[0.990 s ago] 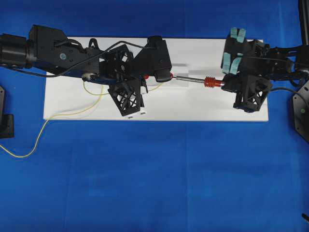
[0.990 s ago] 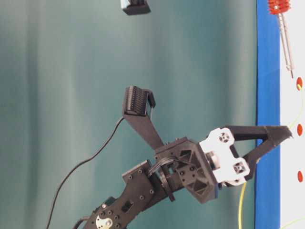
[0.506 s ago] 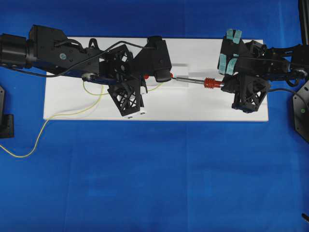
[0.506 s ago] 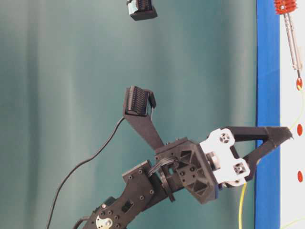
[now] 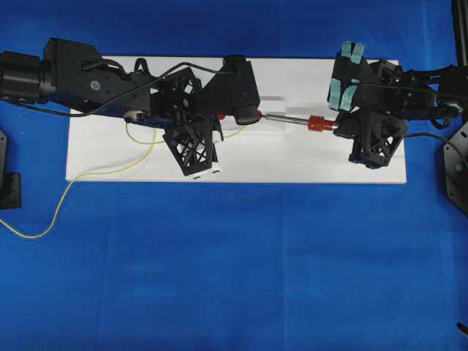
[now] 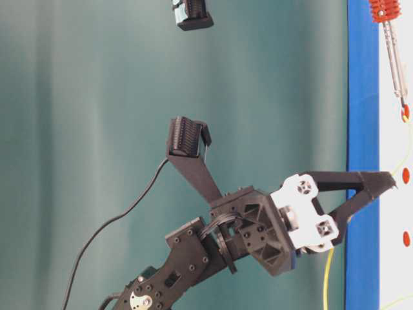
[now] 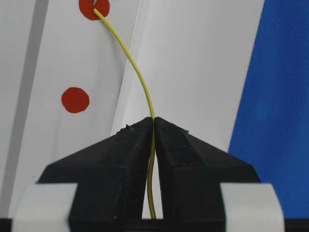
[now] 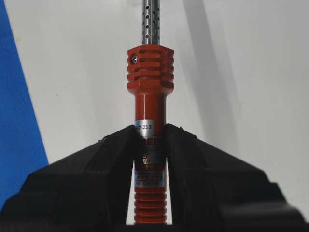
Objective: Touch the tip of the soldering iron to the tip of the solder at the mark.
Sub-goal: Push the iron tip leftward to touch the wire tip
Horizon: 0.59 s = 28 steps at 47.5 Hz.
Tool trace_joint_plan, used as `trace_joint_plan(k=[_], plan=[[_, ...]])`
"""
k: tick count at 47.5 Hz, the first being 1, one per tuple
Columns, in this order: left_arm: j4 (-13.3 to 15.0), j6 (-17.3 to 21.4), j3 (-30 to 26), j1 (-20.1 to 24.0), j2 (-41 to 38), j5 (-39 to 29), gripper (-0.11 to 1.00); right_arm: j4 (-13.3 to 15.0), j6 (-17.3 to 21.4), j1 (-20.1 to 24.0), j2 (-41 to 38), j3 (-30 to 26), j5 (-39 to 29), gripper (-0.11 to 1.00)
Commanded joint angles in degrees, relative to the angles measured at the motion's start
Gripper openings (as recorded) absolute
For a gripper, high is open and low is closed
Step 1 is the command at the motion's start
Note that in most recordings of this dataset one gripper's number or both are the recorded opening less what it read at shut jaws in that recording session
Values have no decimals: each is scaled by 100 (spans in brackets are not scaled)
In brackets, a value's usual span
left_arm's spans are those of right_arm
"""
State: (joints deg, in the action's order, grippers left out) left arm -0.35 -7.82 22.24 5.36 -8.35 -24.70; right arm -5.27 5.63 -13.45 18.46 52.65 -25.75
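Note:
The soldering iron (image 5: 292,120) lies level over the white board (image 5: 307,161), silver shaft pointing left. My right gripper (image 5: 340,126) is shut on its orange-red handle (image 8: 150,72) just behind the ribbed collar. The solder (image 7: 140,77) is a thin yellow wire, and my left gripper (image 7: 154,119) is shut on it. It arcs from the jaws to a red mark (image 7: 94,7) and ends there. In the table-level view the iron's dark tip (image 6: 404,108) sits on that mark (image 6: 404,116) at the solder's end. My left gripper (image 6: 390,183) hovers just off the board.
More red marks (image 6: 406,175) dot the board. Loose solder (image 5: 44,228) trails off the board's left edge onto the blue cloth. Black mounts stand at the table's left (image 5: 7,183) and right (image 5: 453,175) sides. The left wrist camera housing (image 5: 238,91) hangs over the board's middle.
My right gripper has carried the iron a little to the left, bringing its tip from short of the red mark onto it. The left gripper and solder have stayed put.

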Motion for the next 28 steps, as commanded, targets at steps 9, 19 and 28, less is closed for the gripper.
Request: trace_joint_plan(k=[9, 19, 28], plan=[[-18, 18, -97, -9, 123, 18, 3, 26, 0, -18, 18, -149, 35, 7], [-18, 26, -123, -9, 105, 18, 3, 26, 0, -18, 18, -149, 35, 7], [-18, 26, -123, -18, 105, 18, 3, 26, 0, -18, 18, -149, 35, 7]])
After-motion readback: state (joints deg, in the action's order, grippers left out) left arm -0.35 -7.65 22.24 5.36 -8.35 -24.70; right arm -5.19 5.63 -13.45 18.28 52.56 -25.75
